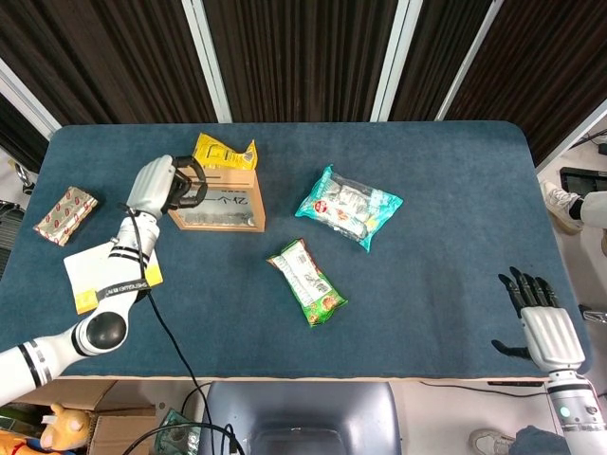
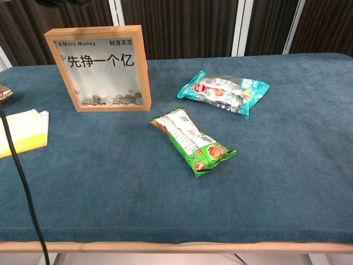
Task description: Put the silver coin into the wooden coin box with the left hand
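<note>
Left hand (image 1: 163, 183) above top edge of framed wooden coin box (image 2: 99, 67), fingers curled — whether they pinch small silver coin, cannot tell. Coin: thin, rigid, slippery — best pinched at rim. Right hand (image 1: 543, 322) spread, idle, over table's front right corner.

Green snack bag (image 1: 306, 282), teal packet (image 1: 348, 206), yellow pouch (image 1: 223, 152), yellow booklet (image 2: 21, 131)

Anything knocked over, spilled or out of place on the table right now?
Nothing stands out. The wooden coin box stands upright with coins settled at its bottom, the snack packets lie flat and intact, and the left hand is up at the box's top edge.
</note>
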You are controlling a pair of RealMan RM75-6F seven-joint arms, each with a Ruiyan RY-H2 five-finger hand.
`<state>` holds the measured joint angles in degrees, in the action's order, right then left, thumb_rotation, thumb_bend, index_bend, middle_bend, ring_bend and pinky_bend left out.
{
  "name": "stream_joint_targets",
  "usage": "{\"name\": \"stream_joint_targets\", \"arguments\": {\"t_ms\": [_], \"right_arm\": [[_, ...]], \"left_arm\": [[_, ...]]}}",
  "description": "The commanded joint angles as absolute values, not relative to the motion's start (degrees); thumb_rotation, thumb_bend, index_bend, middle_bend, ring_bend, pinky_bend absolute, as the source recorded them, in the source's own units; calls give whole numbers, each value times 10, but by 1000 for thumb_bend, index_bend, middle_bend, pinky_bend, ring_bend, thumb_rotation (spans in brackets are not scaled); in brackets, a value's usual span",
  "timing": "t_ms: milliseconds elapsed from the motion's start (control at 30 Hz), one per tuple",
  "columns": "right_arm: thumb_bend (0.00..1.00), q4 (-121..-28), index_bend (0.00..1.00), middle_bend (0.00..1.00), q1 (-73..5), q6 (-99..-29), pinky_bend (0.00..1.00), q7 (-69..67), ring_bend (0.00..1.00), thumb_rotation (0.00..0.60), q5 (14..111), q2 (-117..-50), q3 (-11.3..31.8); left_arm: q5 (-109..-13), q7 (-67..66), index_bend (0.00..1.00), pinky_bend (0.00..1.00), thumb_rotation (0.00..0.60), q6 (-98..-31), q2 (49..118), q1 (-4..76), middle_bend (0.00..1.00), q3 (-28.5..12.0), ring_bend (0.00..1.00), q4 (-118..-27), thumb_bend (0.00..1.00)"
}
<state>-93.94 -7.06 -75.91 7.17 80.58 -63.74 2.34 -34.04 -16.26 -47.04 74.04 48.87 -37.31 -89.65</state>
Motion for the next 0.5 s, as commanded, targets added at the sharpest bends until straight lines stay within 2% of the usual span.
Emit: {"name": "stream_joint_targets", "arguments": {"t_ms": [33, 367, 500], "right_arm": [[208, -937, 0, 0, -71, -757, 0, 68, 0, 600, 797, -635, 27], [208, -935, 0, 0, -72, -753, 0, 74, 0, 600, 784, -638, 30], [208, -932, 0, 0, -75, -748, 0, 78, 0, 600, 775, -641, 33]], "left_arm": [[-290, -213, 695, 1000, 600, -416, 705, 542, 1000, -348, 1000, -832, 662], [-225, -215, 694, 1000, 600, -312, 705, 616, 1000, -269, 1000, -716, 658], [-224, -197, 693, 1000, 600, -293, 702, 626, 1000, -249, 1000, -698, 658]]}}
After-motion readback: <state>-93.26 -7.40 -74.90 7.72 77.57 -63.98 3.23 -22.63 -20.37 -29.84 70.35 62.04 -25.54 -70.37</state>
